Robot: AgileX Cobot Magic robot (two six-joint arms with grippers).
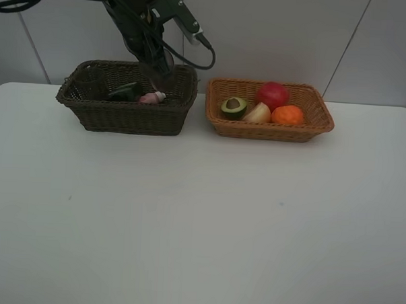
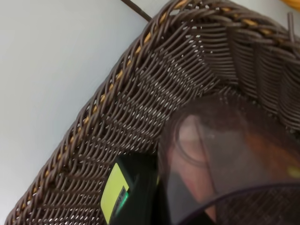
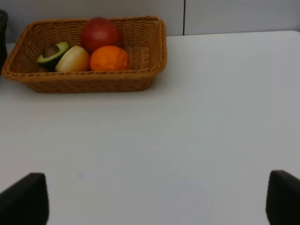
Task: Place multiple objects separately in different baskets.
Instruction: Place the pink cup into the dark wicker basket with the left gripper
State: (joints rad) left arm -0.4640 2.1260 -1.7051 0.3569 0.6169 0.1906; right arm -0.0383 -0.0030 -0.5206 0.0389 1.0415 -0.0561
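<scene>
Because the sorting goes by kind, the light orange-tan basket (image 1: 268, 121) holds only fruit: red apple (image 1: 272, 94), orange tangerine (image 1: 287, 114), peach-coloured fruit (image 1: 258, 113) and avocado half (image 1: 234, 107). The dark brown basket (image 1: 127, 115) takes the containers: the dark green pump bottle (image 1: 127, 92) and small pink bottle (image 1: 152, 97) lie inside. The left claw (image 1: 156, 68) reaches into it, clenched on a translucent cup (image 2: 225, 159) (apparently lowering it in). The right claw (image 3: 154, 199) stands released over the bare tabletop (image 1: 200, 219), probably idle with the fruit already sorted.
</scene>
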